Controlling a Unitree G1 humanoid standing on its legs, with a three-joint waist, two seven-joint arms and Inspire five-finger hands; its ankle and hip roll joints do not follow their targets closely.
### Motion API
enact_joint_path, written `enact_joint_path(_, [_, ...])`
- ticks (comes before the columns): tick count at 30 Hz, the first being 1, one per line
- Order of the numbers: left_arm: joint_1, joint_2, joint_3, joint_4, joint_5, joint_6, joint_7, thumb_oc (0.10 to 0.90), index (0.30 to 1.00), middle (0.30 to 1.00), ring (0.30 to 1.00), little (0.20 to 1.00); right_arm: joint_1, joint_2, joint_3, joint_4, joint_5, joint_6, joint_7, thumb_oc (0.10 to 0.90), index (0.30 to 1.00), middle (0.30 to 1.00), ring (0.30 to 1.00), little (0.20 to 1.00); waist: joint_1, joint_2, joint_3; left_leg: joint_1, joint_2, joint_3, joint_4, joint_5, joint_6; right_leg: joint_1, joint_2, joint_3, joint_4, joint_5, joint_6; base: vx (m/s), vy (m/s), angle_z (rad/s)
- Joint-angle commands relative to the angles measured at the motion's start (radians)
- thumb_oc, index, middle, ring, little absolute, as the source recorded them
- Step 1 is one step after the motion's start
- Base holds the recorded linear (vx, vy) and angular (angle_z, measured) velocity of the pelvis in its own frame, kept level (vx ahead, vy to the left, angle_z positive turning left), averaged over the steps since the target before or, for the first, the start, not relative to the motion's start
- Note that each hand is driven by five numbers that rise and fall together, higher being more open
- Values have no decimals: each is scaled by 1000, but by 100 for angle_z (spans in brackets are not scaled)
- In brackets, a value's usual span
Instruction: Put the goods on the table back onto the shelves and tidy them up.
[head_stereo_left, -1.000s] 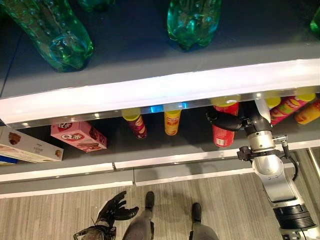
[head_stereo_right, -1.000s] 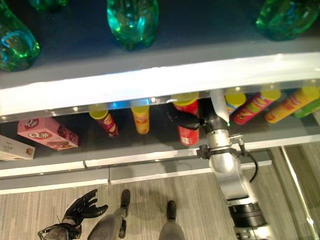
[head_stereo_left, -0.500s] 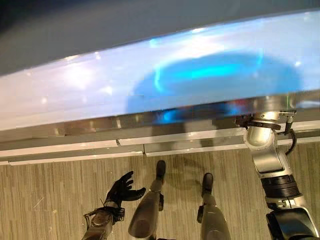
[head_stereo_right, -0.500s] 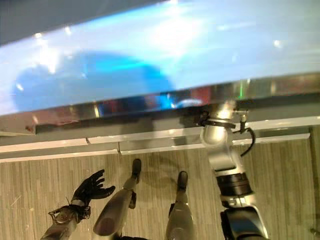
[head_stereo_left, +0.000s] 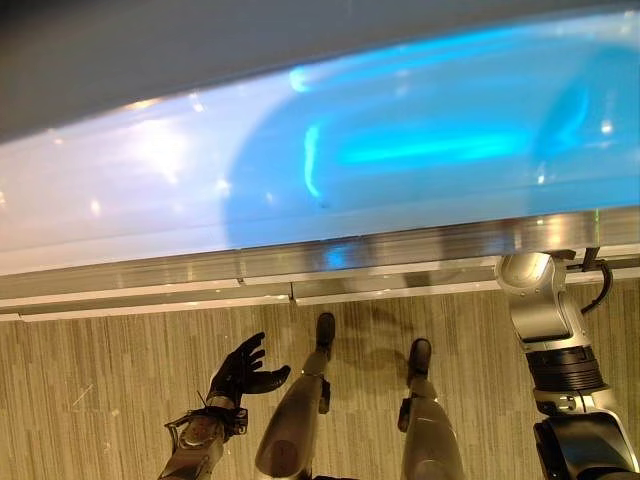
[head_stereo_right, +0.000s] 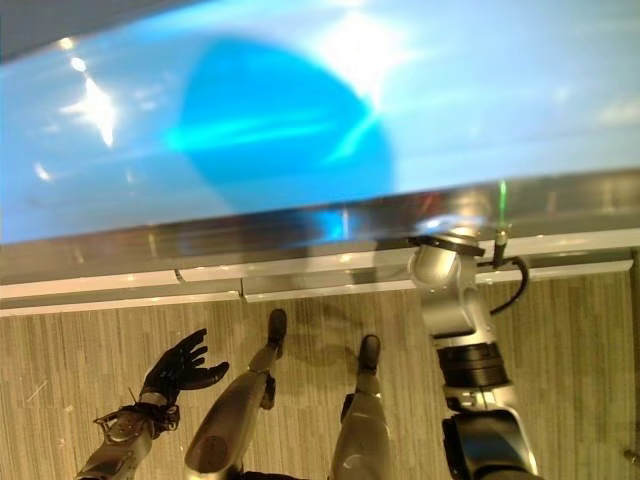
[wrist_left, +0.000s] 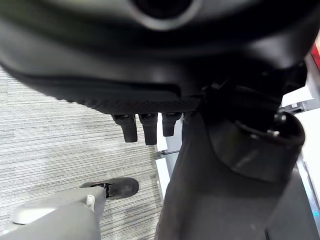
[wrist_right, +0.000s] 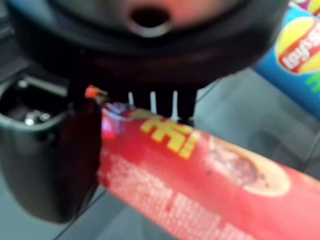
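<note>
The right robot hand (wrist_right: 75, 130) is clamped round a red crisp tube (wrist_right: 200, 185) inside the shelf (head_stereo_left: 330, 170), a blue can (wrist_right: 295, 55) at 2 o'clock. The left robot hand (head_stereo_left: 240, 372) hangs over the floor (head_stereo_left: 90, 390), fingers relaxed.

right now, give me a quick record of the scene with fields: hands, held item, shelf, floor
left hand: open, low over the floor, holding nothing
right hand: under the shelf, shut on the red can
red can: lies across the right hand
blue can: beside the red can
shelf: its edge spans the head views
floor: striped wood look
</note>
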Motion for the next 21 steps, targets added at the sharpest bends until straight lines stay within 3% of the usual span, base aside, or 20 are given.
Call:
enact_joint_path(1, [36, 54, 22, -32, -36, -52, 20, 800, 900, 900, 900, 900, -118, -35, -70, -181, -50, -57, -89, 400, 300, 300, 300, 300, -6, 1, -12, -16, 28, 1, 219, -230, -5, -65, -23, -25, 134, -53, -5, 0, 0, 0])
enact_joint_path(16, [53, 74, 16, -70, -40, -57, 19, 800, 900, 900, 900, 900, -149, -37, -94, -178, -43, -58, -135, 400, 300, 300, 300, 300, -5, 46, -12, -98, 7, 5, 247, -236, 2, -157, -35, -13, 166, -51, -3, -5, 1, -1])
enact_joint_path(21, [66, 85, 15, -93, -40, -57, 14, 800, 900, 900, 900, 900, -158, -43, -105, -184, -57, -49, -148, 400, 300, 300, 300, 300, -5, 75, -12, -141, 0, 9, 278, -246, 5, -207, -43, -2, 206, -59, 0, -3, 2, -1])
